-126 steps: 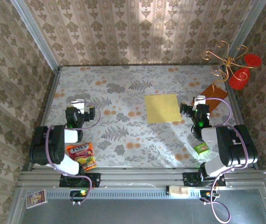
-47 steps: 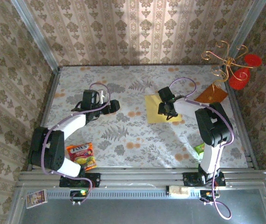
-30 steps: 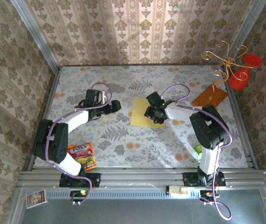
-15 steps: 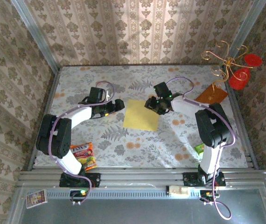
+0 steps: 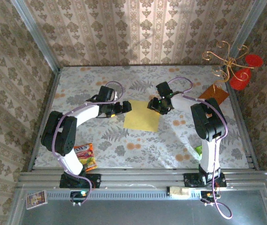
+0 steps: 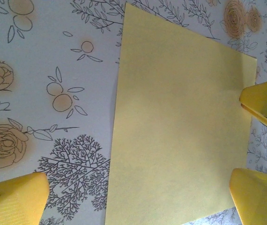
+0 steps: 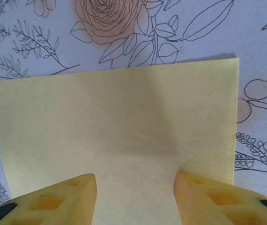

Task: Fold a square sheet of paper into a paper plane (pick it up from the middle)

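The square sheet of paper [image 5: 142,121] lies flat and unfolded on the flowered table, pale yellow. It fills much of the left wrist view [image 6: 180,136] and the right wrist view [image 7: 114,122]. My right gripper [image 5: 155,106] stands at the sheet's far right corner. Its jaws are half apart and both tips rest on the paper [image 7: 136,182], which shows a faint bulge between them. My left gripper [image 5: 125,107] hovers wide open at the sheet's left edge [image 6: 138,180] with nothing between its fingers. One right fingertip [image 6: 261,101] shows at the paper's far side.
An orange-brown board [image 5: 213,93] leans at the back right under a wire ornament with red discs [image 5: 234,68]. A small green packet [image 5: 199,150] lies by the right arm's base. A red snack packet [image 5: 85,157] lies by the left arm's base. Walls close three sides.
The right gripper has dragged the sheet a little leftward and nearer, then settled at its far corner. The left gripper has moved right, up to the sheet's left edge.
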